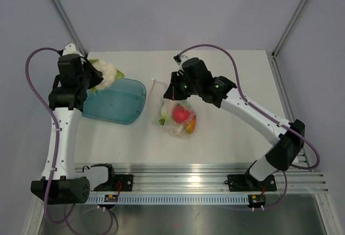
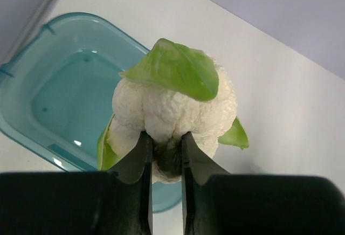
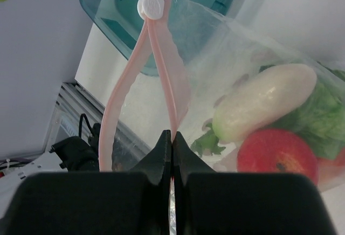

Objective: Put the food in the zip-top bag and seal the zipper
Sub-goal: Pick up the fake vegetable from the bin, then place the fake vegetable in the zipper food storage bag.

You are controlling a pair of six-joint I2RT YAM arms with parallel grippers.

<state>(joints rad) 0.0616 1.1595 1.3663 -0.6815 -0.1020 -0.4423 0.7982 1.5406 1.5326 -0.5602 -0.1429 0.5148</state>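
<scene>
My left gripper (image 2: 163, 138) is shut on a white toy cauliflower (image 2: 172, 105) with green leaves and holds it above the back edge of the teal bowl (image 2: 59, 84); it also shows in the top view (image 1: 105, 73). My right gripper (image 3: 172, 136) is shut on one pink zipper strip (image 3: 164, 68) of the clear zip-top bag (image 1: 175, 113), holding its mouth open. The zipper's white slider (image 3: 150, 5) sits at the far end. Inside the bag lie a red tomato (image 3: 277, 157), a whitish piece (image 3: 264, 100), green lettuce (image 3: 323, 116) and an orange piece (image 1: 190, 127).
The teal bowl (image 1: 116, 103) sits left of the bag. A metal rail (image 1: 205, 178) runs along the table's near edge. Enclosure posts stand at the back corners.
</scene>
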